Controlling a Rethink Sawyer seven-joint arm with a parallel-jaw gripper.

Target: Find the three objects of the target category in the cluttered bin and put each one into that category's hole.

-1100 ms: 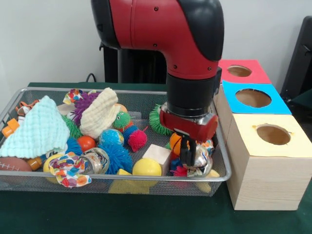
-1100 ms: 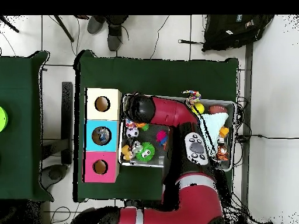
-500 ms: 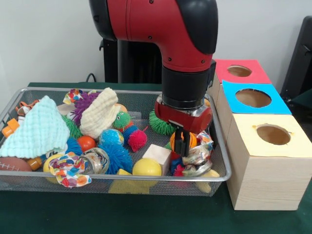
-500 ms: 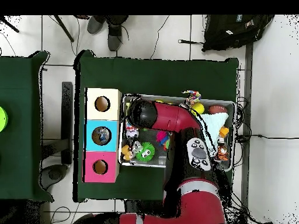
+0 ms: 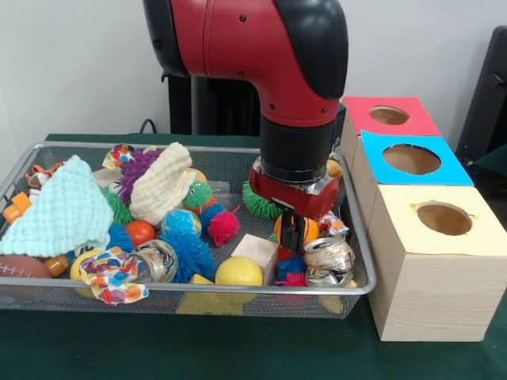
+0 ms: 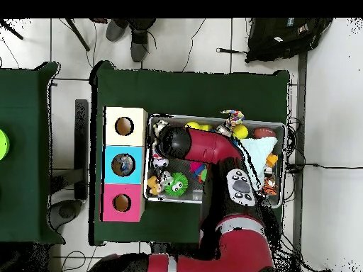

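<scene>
Gripper (image 5: 291, 235) hangs low right of centre, jaws shut in front of an orange ball (image 5: 304, 229) in the wire bin (image 5: 358, 261).

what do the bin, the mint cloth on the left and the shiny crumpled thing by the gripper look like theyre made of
The bin looks like metal wire mesh: fine grey grid walls under a smooth, bright rim. The mint cloth looks like soft woven cotton or a similar fabric, matte with a waffle-like ridged texture. The shiny crumpled thing beside the gripper seems to be metallic foil or film: mirror-like creases, with coloured print.
</scene>
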